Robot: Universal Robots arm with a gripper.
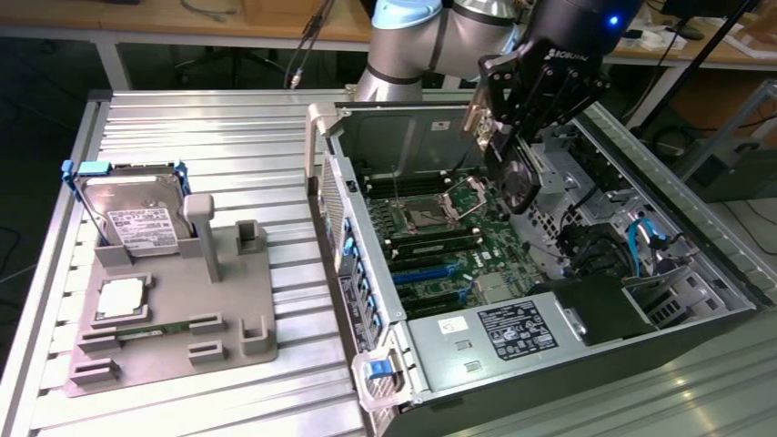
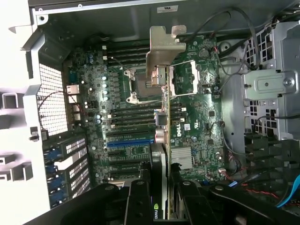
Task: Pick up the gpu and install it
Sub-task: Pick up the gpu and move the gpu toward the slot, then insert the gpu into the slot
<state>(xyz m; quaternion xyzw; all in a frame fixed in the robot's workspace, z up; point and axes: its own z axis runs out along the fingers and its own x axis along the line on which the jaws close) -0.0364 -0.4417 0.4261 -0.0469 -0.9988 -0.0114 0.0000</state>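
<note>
The gpu (image 1: 519, 177) shows you little of itself: in the exterior view the gripper (image 1: 501, 137) covers its upper part, and in the wrist view the card (image 2: 162, 159) is a thin strip seen edge-on, with its silver bracket (image 2: 164, 47) at the far end. The arm (image 1: 419, 41) is cut off by the frame's top edge.

A green Nvidia eye mark (image 2: 156, 211) sits on the card between the black fingers (image 2: 139, 199), and a Dell logo (image 2: 174, 126) is printed on the motherboard (image 2: 122, 93). The print on the power supply label (image 1: 516, 328) and on the hard drive (image 1: 136, 214) at the exterior view's left is too small for you to read.

The arm reaches down from the upper middle of the exterior view, gripper pointing straight down over the open computer case (image 1: 413, 137). The claw is clamped on the gpu, which hangs above the motherboard in the upper right, not seated in a slot.
</note>
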